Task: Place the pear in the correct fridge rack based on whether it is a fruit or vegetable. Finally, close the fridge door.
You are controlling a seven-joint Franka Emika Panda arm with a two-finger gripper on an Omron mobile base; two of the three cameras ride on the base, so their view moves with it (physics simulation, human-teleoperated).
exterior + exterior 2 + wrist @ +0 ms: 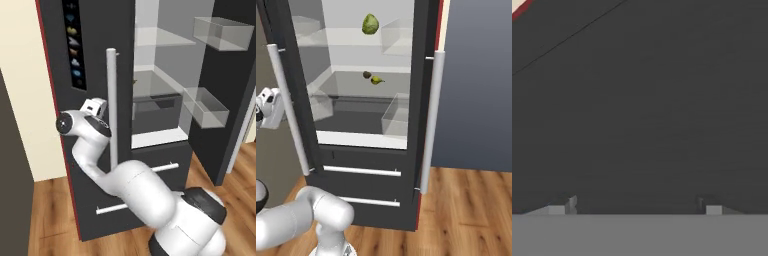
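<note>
Wooden plank flooring (466, 210) runs under a tall dark-grey fridge (368, 170) with a cream wall (22, 75) beside it. One half of the fridge stands partly open, the matching door (92, 45) that carries a column of small coloured icons (74, 45) and a long vertical silver bar handle (112, 105). The fridge door (227, 115) on the other half is swung wide open, its inner face toward the compartment with two clear plastic bins (222, 32) fixed to it, one above the other. Below the compartment sit two lower drawers with horizontal silver handles (362, 171). The white arm (135, 192) bends up in front of the partly open door, its hand close to the icon column and just beside the bar handle. In the hand view the gripper (637, 207) faces a flat dark panel at close range, its two fingertips (561, 207) set wide apart and holding nothing. On the upper shelf (356, 37) a crinkled green leafy vegetable (370, 24) rests near the back wall. On the rack (363, 85) below it lies the pear (376, 79), toward the rear, just beside a small dark round item (367, 74).
</note>
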